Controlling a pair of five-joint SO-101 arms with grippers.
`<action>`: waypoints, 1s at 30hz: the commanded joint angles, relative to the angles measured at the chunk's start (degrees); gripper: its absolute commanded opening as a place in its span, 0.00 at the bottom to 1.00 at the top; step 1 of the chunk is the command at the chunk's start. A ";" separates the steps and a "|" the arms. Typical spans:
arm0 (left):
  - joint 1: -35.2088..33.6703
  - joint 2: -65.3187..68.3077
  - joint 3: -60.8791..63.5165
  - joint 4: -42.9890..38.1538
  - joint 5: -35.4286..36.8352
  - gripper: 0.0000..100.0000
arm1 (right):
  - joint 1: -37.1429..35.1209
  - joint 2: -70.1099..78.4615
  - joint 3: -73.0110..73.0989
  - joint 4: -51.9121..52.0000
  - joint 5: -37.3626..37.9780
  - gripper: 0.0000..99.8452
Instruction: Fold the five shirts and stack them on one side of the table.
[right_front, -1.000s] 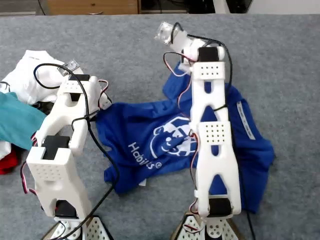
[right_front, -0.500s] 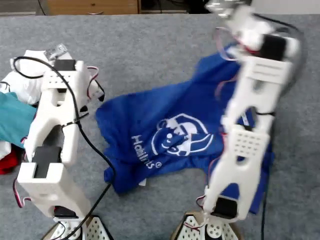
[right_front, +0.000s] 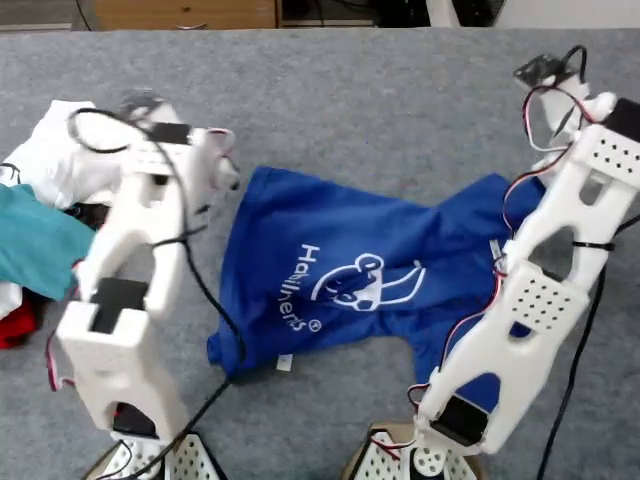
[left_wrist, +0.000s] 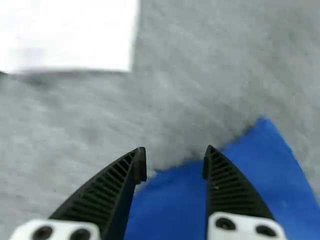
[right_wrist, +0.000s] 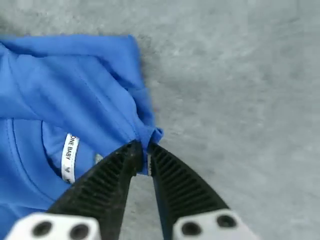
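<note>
Table's left edge: heap of white shirt, teal shirt, red shirt. Left arm stretched forward beside heap. Left gripper spread apart, fingers straddling corner edge of blue shirt. Blue shirt lies mid-table on grey table, print up, wrinkled. Right arm leans toward table's right side. Right gripper pinched tight on blue shirt's edge near collar label.

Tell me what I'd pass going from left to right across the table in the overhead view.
In order: heap of white, teal and red garments → left arm → blue shirt, lying open on the table → right arm, which overlaps the shirt's right edge.
</note>
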 joint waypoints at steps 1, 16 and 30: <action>5.89 1.36 -2.46 -3.69 4.84 0.20 | 0.57 1.98 -1.45 -0.09 0.70 0.00; 11.08 13.76 -7.30 13.10 -0.53 0.02 | -0.13 17.45 -21.49 0.26 0.79 0.00; 6.59 14.20 -29.01 25.23 -1.85 0.23 | -2.33 21.58 -26.33 0.09 2.73 0.00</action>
